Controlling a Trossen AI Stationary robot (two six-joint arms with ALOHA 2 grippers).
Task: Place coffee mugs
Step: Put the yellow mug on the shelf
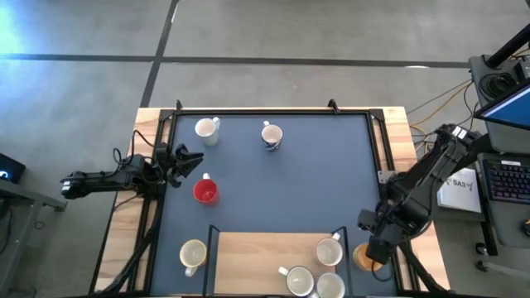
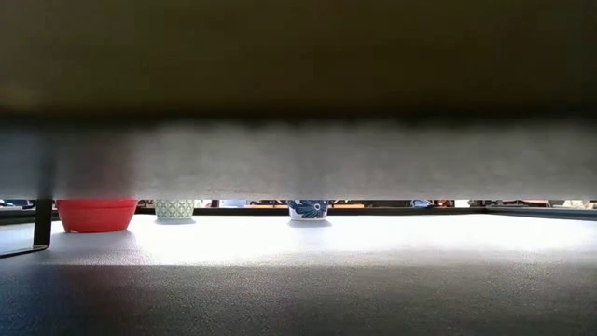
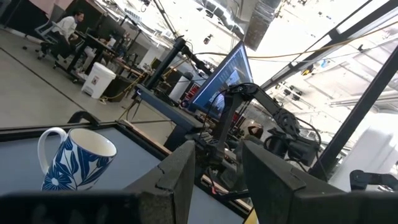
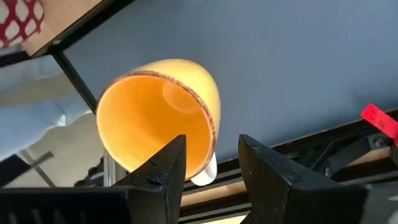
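No readable writing shows on any mug. The right gripper (image 1: 374, 251) hangs at the table's (image 1: 281, 174) 4 o'clock corner, arm bent sharply down, its jaws apart around the near rim of a glossy orange mug (image 4: 163, 118) without clamping it. The left gripper (image 1: 192, 161) waits at 9 o'clock, arm stretched level, jaws parted on nothing. A red mug (image 1: 205, 191) sits just beside it. A blue-flowered mug (image 1: 272, 136) and a white mug (image 1: 206, 129) stand toward 12. A cream mug (image 1: 192, 253) sits at 7, and three more (image 1: 328, 251) cluster on the wooden board (image 1: 265, 252) at 6.
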